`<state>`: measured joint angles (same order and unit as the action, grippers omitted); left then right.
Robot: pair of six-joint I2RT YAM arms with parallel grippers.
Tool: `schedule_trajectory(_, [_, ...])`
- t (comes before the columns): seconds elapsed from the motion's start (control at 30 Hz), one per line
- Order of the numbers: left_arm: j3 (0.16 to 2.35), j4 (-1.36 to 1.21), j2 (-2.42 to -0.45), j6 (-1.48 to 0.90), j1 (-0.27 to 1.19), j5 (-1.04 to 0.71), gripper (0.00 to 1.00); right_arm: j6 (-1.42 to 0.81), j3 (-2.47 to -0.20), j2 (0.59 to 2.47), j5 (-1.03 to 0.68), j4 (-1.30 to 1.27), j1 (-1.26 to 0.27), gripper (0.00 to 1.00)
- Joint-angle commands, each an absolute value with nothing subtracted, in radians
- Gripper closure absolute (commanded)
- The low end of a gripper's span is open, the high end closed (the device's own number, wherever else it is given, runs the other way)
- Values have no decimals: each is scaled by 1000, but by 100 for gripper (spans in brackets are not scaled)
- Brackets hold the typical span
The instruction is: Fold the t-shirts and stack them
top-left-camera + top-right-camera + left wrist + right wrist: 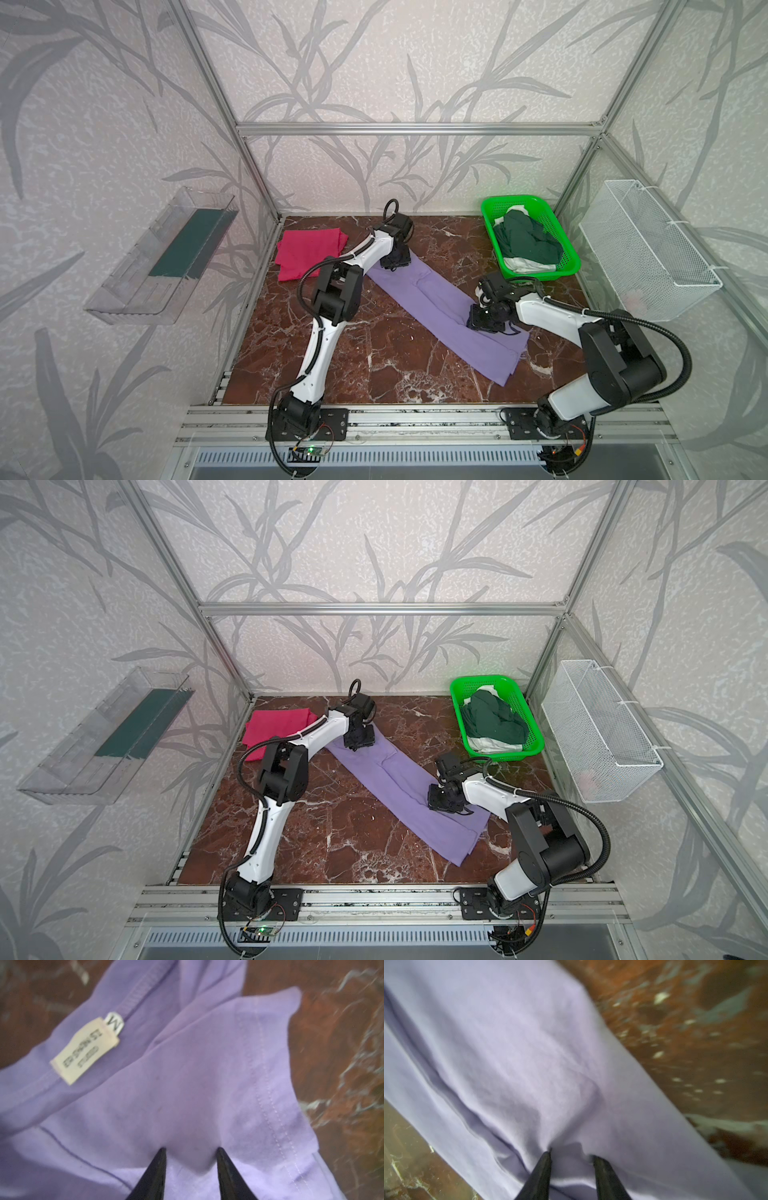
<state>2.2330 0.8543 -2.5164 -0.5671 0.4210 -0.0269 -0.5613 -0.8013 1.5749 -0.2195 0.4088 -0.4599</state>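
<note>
A lavender t-shirt (pixel 436 307) (pixel 399 787) lies folded into a long strip, running diagonally across the marble table. My left gripper (pixel 392 266) (pixel 191 1150) stands at its far collar end, near the neck label (pixel 85 1049); its fingers are apart, with their tips pressed into the cloth. My right gripper (pixel 484 328) (pixel 571 1155) is down on the strip nearer the hem end. It is open too, and a little fabric bunches between its tips. A folded magenta t-shirt (pixel 307 253) lies at the far left, partly behind the left arm.
A green basket (pixel 569 253) at the far right holds a dark green garment (pixel 528 241) on top of a white one (pixel 528 264). A white wire basket (pixel 648 249) hangs on the right wall and a clear tray (pixel 166 257) on the left wall.
</note>
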Motion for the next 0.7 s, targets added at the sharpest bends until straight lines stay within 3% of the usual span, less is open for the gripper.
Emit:
schedule_trajectory(0.0, [2519, 1073, -2742, -495, 394, -55, 58, -617, -810, 1699, -360, 408, -580, 63])
schedule_trajectory(0.1, [2707, 1074, -2859, -460, 362, -152, 58, -684, -882, 1794, -403, 373, -680, 63])
schedule_trajectory(0.27, [2660, 922, -2864, -477, 307, -285, 56, -747, -1012, 1910, -460, 336, -824, 63])
schedule_trajectory(0.43, [2747, 872, -2909, -461, 266, -342, 53, -769, -1107, 1991, -508, 296, -883, 63])
schedule_trajectory(0.67, [2779, 641, -2917, -524, 215, -448, 50, -737, -1167, 1888, -410, 358, -875, 63])
